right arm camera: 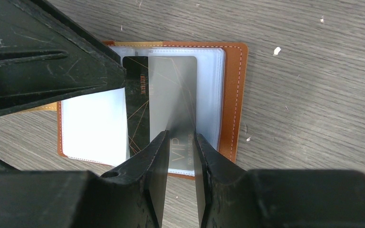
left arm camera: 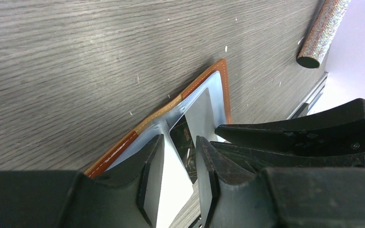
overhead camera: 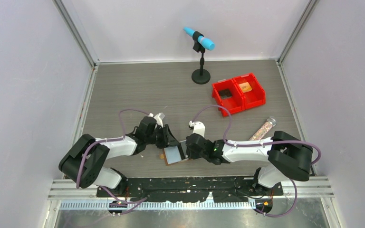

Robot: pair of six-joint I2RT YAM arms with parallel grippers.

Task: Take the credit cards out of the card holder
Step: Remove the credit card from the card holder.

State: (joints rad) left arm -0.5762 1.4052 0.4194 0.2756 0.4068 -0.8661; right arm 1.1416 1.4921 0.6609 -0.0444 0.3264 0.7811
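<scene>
The card holder [overhead camera: 175, 155] lies open and flat on the table [overhead camera: 138, 90], close to the near edge and about midway along it, between the two arms. Its brown rim frames the pale inner panels. Both claws are down on it. The right gripper [right arm camera: 180, 135] has its fingers only a little apart over the near edge of a grey card [right arm camera: 173, 90] marked VIP, which sits in a clear sleeve beside a dark card [right arm camera: 138, 109]. Whether the fingers pinch anything cannot be told. The left gripper [left arm camera: 179, 140] reaches in from the other side, its tips near the dark card's corner and a narrow gap between its fingers – again, a grip cannot be made out. A glitter tube [overhead camera: 262, 129] lies toward the right edge, and red bins [overhead camera: 237, 92] stand toward the far right corner.
</scene>
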